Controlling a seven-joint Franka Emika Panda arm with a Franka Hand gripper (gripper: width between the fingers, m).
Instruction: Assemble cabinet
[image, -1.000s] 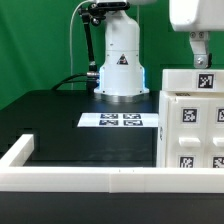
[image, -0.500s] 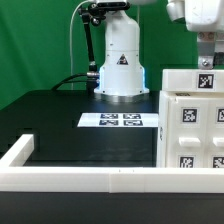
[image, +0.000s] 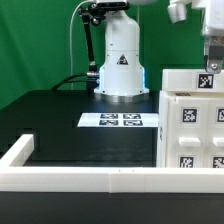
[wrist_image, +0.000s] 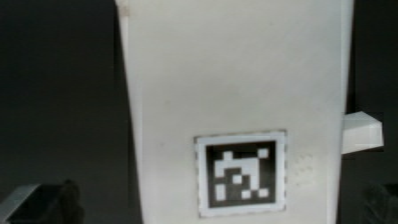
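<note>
The white cabinet body (image: 190, 125) stands at the exterior view's right, with several black-and-white tags on its front and a smaller white block (image: 180, 79) on top. My gripper (image: 212, 55) hangs just above that top block at the frame's right edge and is partly cut off. In the wrist view a white panel with one tag (wrist_image: 240, 172) fills the middle. My gripper (wrist_image: 214, 205) straddles it with dark fingertips (wrist_image: 50, 200) set wide apart and a gap to the panel. It grips nothing.
The marker board (image: 120, 121) lies flat on the black table in front of the robot base (image: 121, 60). A low white border rail (image: 80, 178) runs along the near edge and up the exterior view's left side.
My gripper has turned over the cabinet top, still partly out of frame. The cabinet parts have not moved.
</note>
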